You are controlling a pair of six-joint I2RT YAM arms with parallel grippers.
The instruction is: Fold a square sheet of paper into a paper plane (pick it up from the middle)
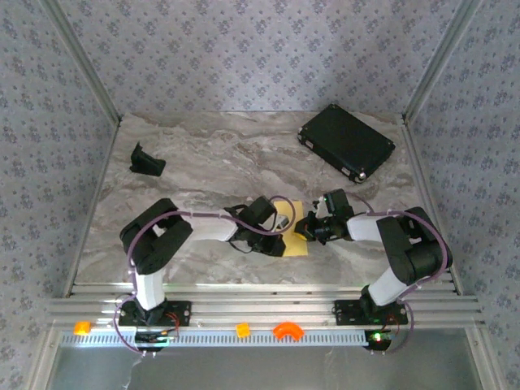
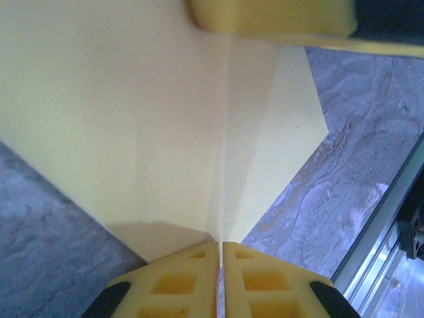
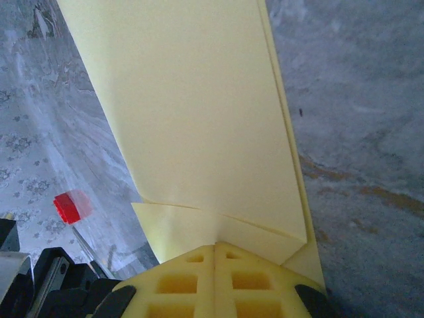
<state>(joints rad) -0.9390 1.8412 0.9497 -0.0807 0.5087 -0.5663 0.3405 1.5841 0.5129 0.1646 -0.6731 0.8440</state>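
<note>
- Left gripper: just over the square sheet of paper, jaws slightly open (creased, pale yellow).
- Right gripper: clamping shut on its opposite side.
- Sheet: sitting between both, front-centre of counter.

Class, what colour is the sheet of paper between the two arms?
Pale yellow; the square sheet of paper shows best in the right wrist view.

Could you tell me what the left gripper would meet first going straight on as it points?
The left gripper, slightly open over the square sheet of paper, would push into it, then probably meet the right gripper holding the far edge; depth is unclear.
</note>
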